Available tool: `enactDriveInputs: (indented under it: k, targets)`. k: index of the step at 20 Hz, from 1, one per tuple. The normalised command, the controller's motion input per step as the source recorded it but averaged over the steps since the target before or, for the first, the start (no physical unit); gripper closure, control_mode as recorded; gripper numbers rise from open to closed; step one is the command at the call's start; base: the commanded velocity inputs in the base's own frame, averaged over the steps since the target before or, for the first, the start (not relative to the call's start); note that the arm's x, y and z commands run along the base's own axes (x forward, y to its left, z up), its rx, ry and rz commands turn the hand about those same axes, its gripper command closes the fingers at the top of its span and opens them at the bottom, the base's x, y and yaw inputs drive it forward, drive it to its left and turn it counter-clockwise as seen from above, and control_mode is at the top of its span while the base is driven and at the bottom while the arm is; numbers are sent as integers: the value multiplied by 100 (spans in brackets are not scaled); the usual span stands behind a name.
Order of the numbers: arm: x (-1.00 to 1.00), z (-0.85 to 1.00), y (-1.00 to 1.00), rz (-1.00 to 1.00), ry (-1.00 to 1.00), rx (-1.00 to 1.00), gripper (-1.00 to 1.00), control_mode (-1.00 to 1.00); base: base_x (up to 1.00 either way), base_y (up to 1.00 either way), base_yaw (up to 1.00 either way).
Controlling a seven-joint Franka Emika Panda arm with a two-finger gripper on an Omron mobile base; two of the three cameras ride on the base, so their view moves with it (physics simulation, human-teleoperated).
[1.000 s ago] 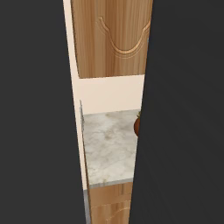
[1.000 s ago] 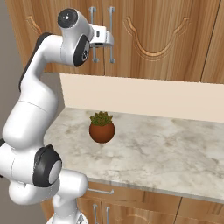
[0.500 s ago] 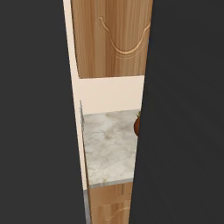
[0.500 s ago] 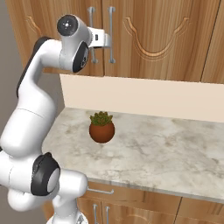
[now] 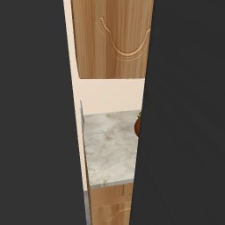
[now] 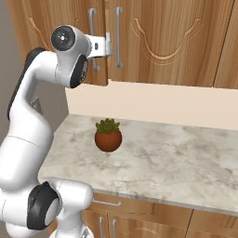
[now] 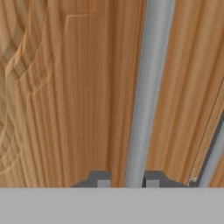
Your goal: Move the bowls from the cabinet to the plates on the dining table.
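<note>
in the hand view the gripper (image 7: 127,183) sits right up against the cabinet (image 7: 78,87) door, its two dark finger tips standing either side of the long silver bar handle (image 7: 146,92). the jaws are parted just wider than the bar, which runs between them; whether the pads actually touch it cannot be told. a second handle (image 7: 212,157) shows at the right edge of that view, beyond the seam between doors.

from the right base view the white arm (image 6: 44,121) rises at the lower left and bends forward, bringing the gripper (image 6: 109,46) to the wall cabinet (image 6: 176,42) at handle (image 6: 119,37) height. the doors, the left one slightly ajar, have carved arches on their fronts.

below, on the marble table (image 6: 186,162), a terracotta plant pot (image 6: 108,138) with a small green plant stands well apart from the gripper, near the back wall.

in the left base view a narrow strip shows the cabinet (image 5: 114,39) door above, and the table (image 5: 107,145) with the pot's edge (image 5: 137,126) at the right.
</note>
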Motion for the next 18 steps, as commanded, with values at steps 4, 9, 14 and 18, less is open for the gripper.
enactDriveInputs:
  k: [4,9,14,18]
  targets:
    - [-51,0,42,0,-1,0,100,-100,0,0,0]
    - [-57,0,39,0,0,0,100,-100,0,0,0]
    - [-63,0,38,0,0,0,100,-100,0,0,0]
    - [-59,0,38,0,0,0,100,-100,0,0,0]
